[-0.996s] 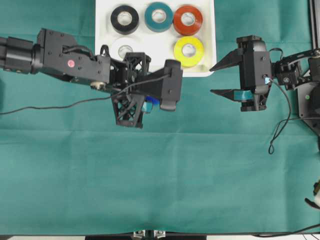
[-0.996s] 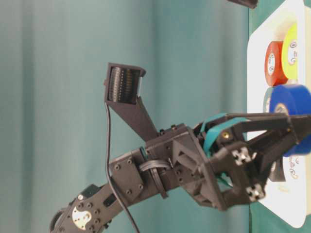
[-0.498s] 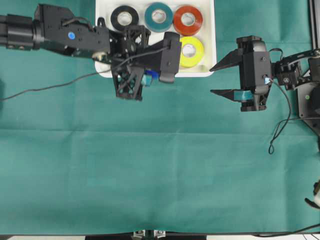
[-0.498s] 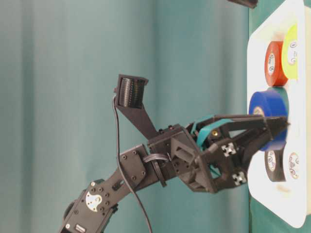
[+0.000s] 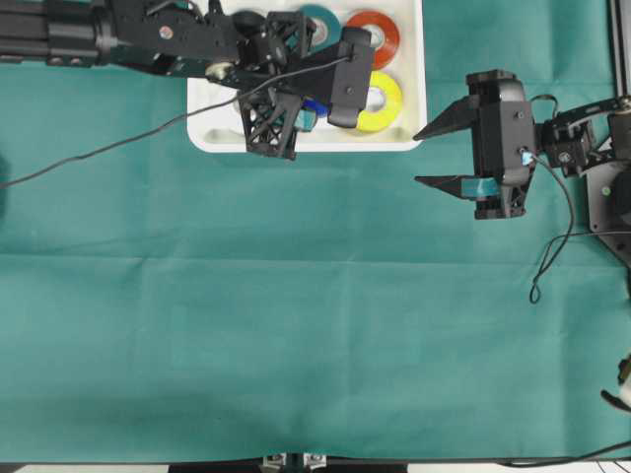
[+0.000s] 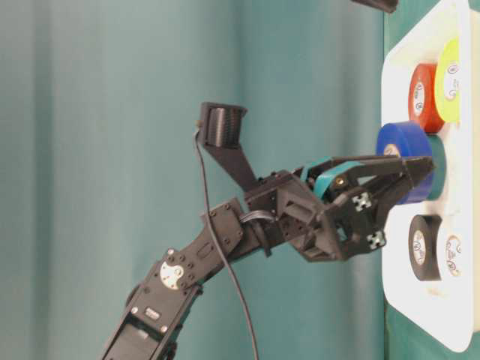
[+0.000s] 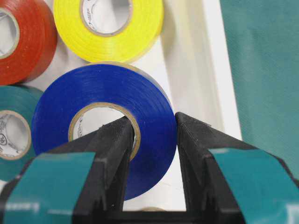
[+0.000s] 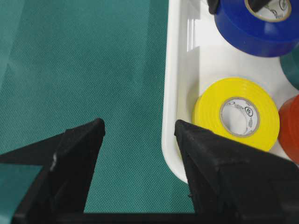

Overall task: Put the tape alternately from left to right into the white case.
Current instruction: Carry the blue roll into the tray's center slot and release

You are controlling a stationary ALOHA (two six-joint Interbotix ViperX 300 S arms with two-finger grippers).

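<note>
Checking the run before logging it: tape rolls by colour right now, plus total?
blue roll: 1, held in the left gripper over the white case
yellow roll: 1
orange-red roll: 1
teal roll: 1
black roll: 1
white roll: 1
Total: 6

The left pincer (image 6: 421, 166) is clamped on the blue roll (image 6: 401, 154), one finger through its core, and holds it over the white case (image 6: 405, 300). In the case lie the orange-red roll (image 6: 421, 96) and the yellow roll (image 6: 450, 69) at the far end, the black roll (image 6: 423, 247) and a white roll (image 6: 453, 253) nearer, with a teal roll (image 6: 438, 168) showing just behind the blue one. The case rests on the green counter (image 6: 420, 349), and a black cable (image 6: 225, 255) hangs along the arm.
</note>
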